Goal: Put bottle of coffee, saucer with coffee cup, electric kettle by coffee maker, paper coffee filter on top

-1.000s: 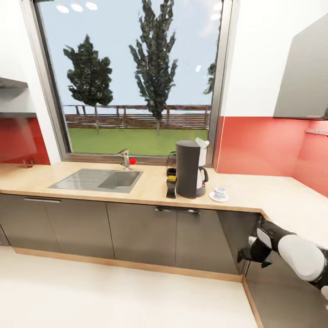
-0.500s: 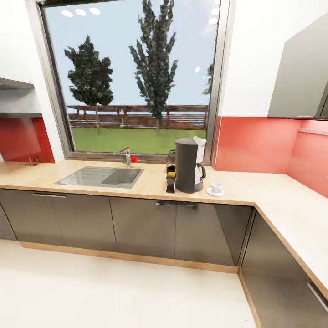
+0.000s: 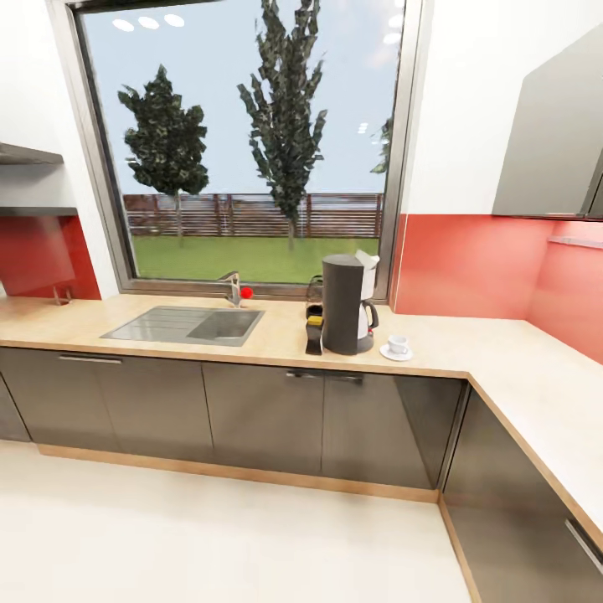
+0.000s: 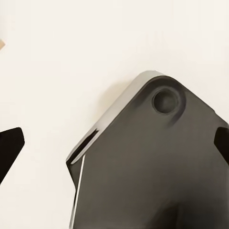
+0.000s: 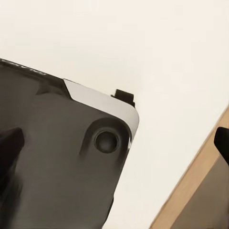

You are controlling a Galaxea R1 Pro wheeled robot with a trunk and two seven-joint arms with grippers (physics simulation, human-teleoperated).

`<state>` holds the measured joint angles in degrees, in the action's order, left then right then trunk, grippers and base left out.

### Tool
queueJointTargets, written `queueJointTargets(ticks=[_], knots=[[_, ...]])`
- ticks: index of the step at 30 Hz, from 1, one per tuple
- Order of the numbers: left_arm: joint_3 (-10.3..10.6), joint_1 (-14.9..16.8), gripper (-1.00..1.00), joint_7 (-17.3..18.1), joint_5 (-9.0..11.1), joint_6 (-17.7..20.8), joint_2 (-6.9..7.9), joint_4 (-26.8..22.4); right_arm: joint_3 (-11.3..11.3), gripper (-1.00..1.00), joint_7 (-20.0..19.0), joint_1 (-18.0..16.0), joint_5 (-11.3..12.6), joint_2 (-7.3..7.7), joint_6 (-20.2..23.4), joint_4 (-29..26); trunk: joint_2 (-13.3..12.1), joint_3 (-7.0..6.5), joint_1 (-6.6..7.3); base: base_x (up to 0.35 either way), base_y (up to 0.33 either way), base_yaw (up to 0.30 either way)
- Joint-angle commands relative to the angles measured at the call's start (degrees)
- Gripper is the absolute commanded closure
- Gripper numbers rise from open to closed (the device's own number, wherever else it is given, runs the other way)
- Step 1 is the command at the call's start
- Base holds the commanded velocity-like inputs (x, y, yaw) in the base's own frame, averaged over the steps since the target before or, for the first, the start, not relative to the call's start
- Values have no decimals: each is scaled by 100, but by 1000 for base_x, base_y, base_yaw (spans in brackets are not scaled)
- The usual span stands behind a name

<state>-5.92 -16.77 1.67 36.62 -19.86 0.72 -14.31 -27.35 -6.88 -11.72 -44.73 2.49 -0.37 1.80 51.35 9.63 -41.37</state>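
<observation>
A kitchen seen from the head camera. A light wooden counter [image 3: 502, 356] runs under a large window [image 3: 251, 142] and turns a corner at the right. On it stands the coffee maker [image 3: 345, 305], a tall dark cylinder on a round base, with a white paper filter [image 3: 367, 260] showing at its top. Behind it, partly hidden, stands a dark glass kettle [image 3: 366, 316]. Just right of the maker, a small white cup [image 3: 398, 343] sits on a white saucer [image 3: 396, 353]. A small dark jar with a yellow label [image 3: 315, 319] stands at the maker's left. Further left lie a steel sink [image 3: 184, 325] and a tap [image 3: 230, 289]. Each wrist camera looks down at pale floor [image 4: 95, 57] and the robot's dark base [image 4: 157, 171]; both grippers' fingertips sit wide apart at the frame edges, holding nothing.
</observation>
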Motion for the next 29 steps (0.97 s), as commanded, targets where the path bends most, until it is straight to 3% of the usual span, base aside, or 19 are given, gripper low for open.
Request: queueJointTargets(ticks=[1,15,16,17,21,29], knots=[[-12,-2,-100,17,32,0,-2,-11,-45,-100,-8,-7,-37,-12,-7,13,5,7,-1,0,0,0],[-8,-2,-100,17,38,5,-2,-10,-75,-100,-10,-5,-37,-113,-70,13,5,7,-1,0,0,0],[-11,-2,-100,17,38,6,-2,-10,-82,-100,-12,-5,-40,-161,-85,13,5,7,-1,0,0,0],[-10,-3,-100,17,38,4,-2,-10,-82,-100,-12,-5,-41,-335,-101,10,5,7,-1,0,0,0],[-10,-2,-100,17,38,6,-2,-10,-85,-100,-14,-5,-37,-568,-89,12,5,7,-1,0,0,0],[-13,-4,-100,17,38,5,-2,-10,-86,-100,-15,-5,-36,-609,-95,13,5,7,-1,0,0,0]])
